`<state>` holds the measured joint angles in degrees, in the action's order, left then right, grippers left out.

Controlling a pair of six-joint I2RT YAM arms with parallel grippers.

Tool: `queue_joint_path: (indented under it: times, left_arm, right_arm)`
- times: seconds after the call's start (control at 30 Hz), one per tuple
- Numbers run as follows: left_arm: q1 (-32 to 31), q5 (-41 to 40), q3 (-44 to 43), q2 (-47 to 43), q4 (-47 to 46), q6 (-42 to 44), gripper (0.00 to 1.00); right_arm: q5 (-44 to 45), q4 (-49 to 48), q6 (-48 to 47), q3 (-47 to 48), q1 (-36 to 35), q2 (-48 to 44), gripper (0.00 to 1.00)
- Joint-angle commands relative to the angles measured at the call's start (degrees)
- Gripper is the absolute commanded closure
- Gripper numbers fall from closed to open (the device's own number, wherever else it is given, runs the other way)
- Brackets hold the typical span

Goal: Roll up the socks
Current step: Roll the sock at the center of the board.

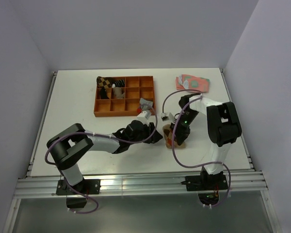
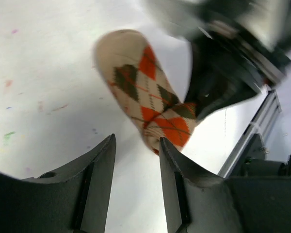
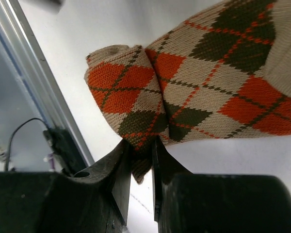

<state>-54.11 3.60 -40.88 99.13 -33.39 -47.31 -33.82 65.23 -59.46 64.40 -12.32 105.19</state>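
The right tool (image 3: 141, 145) is clamped on one end of the sock (image 3: 208, 87), while the left tool (image 2: 136, 141), jaws apart and empty, faces its length just ahead.

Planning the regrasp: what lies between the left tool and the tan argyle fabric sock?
Left wrist view: only bare white tabletop between left tool and sock.

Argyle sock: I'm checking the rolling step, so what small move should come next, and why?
Probably ease the left end effector forward and close it on the argyle sock: its jaws stand open and empty short of the fabric, while the right end effector pinches the folded edge.
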Motion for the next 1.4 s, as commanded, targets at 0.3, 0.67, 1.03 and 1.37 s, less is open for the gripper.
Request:
queue_joint_path:
  times: [0.3, 0.67, 1.03, 1.37]
  left_arm:
    - [-15.8, -26.4, -12.2, 3.1, 3.2, 24.8, 0.5]
    - [-16.2, -29.3, -18.1, 11.3, 6.6, 32.4, 0.42]
    - [-13.9, -17.4, -16.4, 12.2, 5.9, 27.5, 0.44]
    - [-10.1, -4.1, -15.2, 11.9, 6.0, 24.6, 0.44]
  right_arm:
    - [3.3, 9.2, 5.0, 12.8, 0.4, 11.4, 0.88]
    - [3.4, 9.3, 5.8, 13.9, 0.5, 13.2, 0.88]
    - [3.3, 8.2, 6.7, 13.9, 0.5, 13.9, 0.88]
    - [4.0, 7.1, 7.6, 13.6, 0.4, 14.3, 0.88]
